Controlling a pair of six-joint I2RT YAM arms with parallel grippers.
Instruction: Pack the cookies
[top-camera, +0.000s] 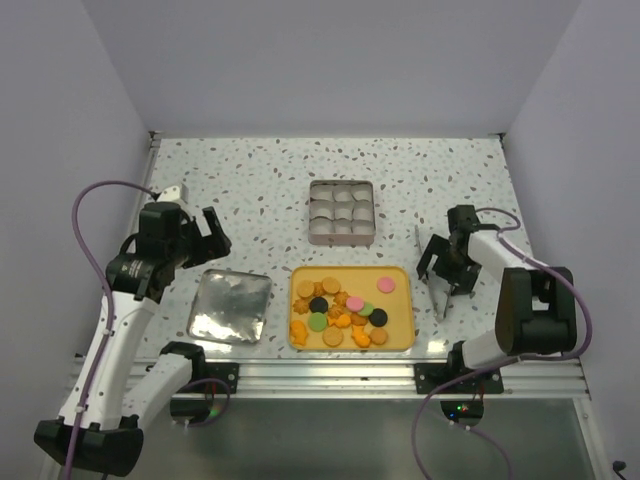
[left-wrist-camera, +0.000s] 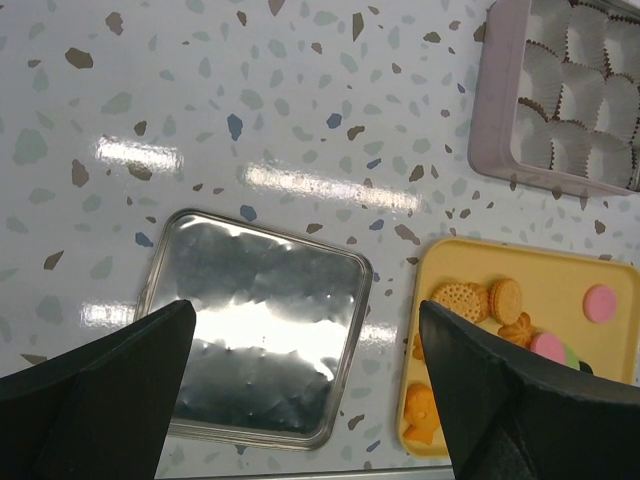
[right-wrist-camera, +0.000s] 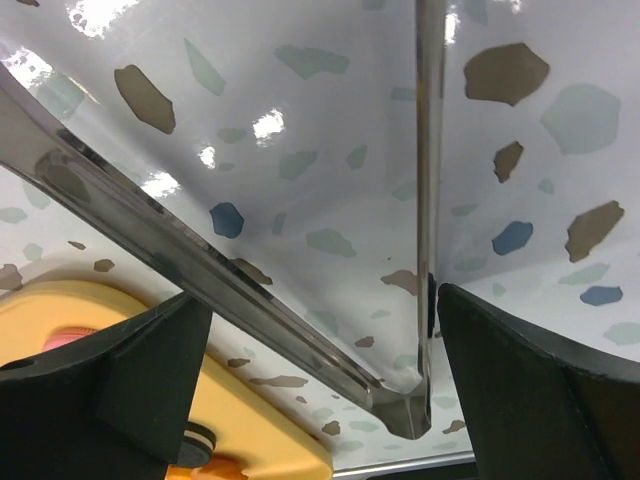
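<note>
While the cookies (top-camera: 345, 308) lie on the yellow tray (top-camera: 402, 338) between the arms, the right fingers (right-wrist-camera: 530, 390), spread wide, hover over metal tongs (right-wrist-camera: 200, 265) just right of it; left fingers (left-wrist-camera: 90, 400), equally open, stand farther off.

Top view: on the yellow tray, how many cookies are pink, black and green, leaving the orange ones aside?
Pink cookies: 2
Black cookies: 2
Green cookies: 2
Total: 6
</note>
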